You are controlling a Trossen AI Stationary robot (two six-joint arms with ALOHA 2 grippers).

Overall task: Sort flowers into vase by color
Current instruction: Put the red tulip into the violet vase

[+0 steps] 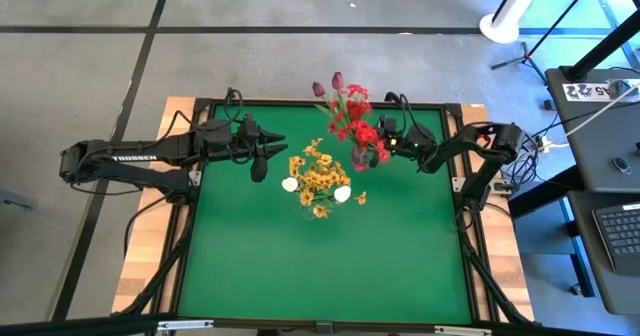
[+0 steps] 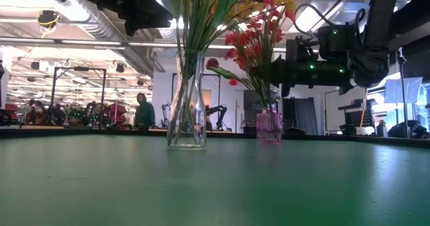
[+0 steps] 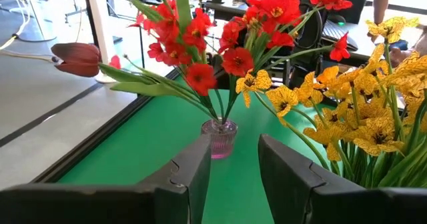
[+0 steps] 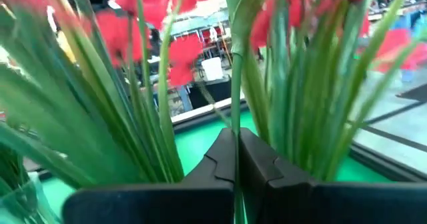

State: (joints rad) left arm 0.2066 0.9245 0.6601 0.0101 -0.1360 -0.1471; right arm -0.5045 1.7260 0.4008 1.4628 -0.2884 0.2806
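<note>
A small pink vase (image 3: 220,139) holds red flowers (image 3: 260,17) and dark maroon buds (image 3: 77,59), and stands at the table's far middle (image 1: 360,158). To its near left, a clear vase (image 2: 187,108) holds yellow flowers (image 1: 318,174) and white buds (image 1: 290,184). My right gripper (image 4: 235,141) is at the red bunch (image 1: 388,144), shut on a thin green stem. My left gripper (image 3: 230,164) hovers open and holding nothing, left of the vases (image 1: 262,158). My right gripper pinches a thin green flower stem (image 4: 235,111) between its two fingertips. The fingers come about level from the table's right side and lie across the stem, which runs upright among the red bunch's stems. The fingers hide the stem's lower end, and its blossom cannot be picked out.
The green mat (image 1: 320,266) is bare over the table's near half. A dark frame (image 1: 300,103) borders the mat. A desk with a keyboard (image 1: 612,231) stands beyond the table's right side. A person (image 2: 142,111) is in the room far behind.
</note>
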